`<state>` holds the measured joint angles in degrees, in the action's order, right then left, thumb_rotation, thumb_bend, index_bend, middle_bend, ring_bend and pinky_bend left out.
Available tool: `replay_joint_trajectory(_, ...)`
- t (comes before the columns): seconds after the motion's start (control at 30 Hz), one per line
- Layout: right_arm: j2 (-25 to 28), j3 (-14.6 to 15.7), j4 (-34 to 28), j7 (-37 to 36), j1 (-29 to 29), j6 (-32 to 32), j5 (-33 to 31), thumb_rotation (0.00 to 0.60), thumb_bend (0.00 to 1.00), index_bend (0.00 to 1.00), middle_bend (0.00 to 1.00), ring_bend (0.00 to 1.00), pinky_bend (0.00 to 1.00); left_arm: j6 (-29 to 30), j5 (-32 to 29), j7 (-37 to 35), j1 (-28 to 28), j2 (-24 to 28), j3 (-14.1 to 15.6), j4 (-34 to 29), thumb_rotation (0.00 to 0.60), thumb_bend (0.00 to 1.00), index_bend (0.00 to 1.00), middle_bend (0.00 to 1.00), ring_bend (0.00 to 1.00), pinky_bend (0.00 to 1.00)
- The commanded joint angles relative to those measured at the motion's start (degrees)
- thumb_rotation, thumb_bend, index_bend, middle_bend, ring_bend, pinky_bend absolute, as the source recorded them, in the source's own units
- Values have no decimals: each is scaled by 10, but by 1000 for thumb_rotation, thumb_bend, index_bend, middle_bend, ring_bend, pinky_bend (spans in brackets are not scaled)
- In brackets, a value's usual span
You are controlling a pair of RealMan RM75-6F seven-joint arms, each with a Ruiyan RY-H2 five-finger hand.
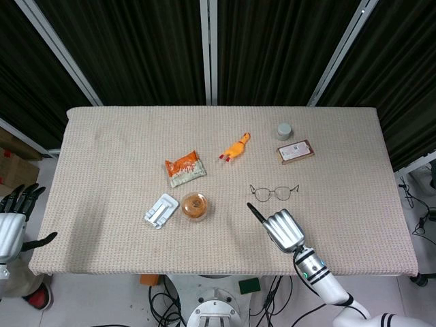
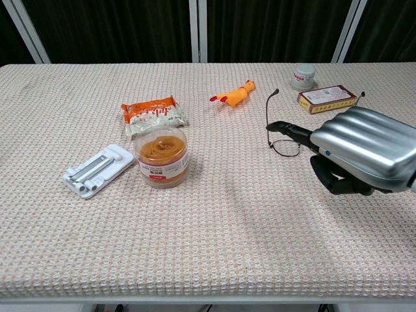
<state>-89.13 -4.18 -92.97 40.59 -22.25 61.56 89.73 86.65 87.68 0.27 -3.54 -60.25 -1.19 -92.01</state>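
While the left hand (image 1: 15, 214) hangs off the surface's (image 1: 102, 136) left edge near the front corner, fingers spread and holding nothing, all objects lie on the woven cloth. Left of centre toward the front edge: a white plastic holder (image 1: 161, 210), just beside it a clear round tub (image 1: 195, 206) with orange contents and a red label. Behind these, toward the middle, an orange-and-white snack packet (image 1: 184, 168). Further right, a yellow rubber chicken toy (image 1: 236, 147), lying flat. Right of centre: wire-framed eyeglasses (image 1: 274, 193), temples unfolded. Right hand (image 1: 283, 228) sits just front of the glasses, near the front edge; one dark finger (image 2: 290, 130) points out toward the left lens, the rest curl under the silver palm. Holds nothing; contact with the frame cannot be told. Toward the back right corner: a small grey lidded jar (image 1: 284, 131) and, beside it, a flat red-brown box (image 1: 296, 151).
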Motion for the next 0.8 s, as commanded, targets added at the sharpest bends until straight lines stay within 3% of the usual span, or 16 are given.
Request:
replay_joint_trajectory(0.03,-15,-10,9,11,-11,-8,-18,600,834,0,925,883,914,-1,-1,-1,0,-1,0,1,523,22,124,82,28,161)
replay_joint_trajectory(0.53,-75,-49,46,64,-53,-28,-132,600,863,0,925,875,914,-3,-1,5,0,-1,1,-1,524,22,124,82,28,161)
replay_joint_trajectory(0.8,-80,-59,56,108,-66,-22,-209,600,776,0,925,864,908,-8,-5,-2,-1,-2,1,5,527,23,124,82,28,161)
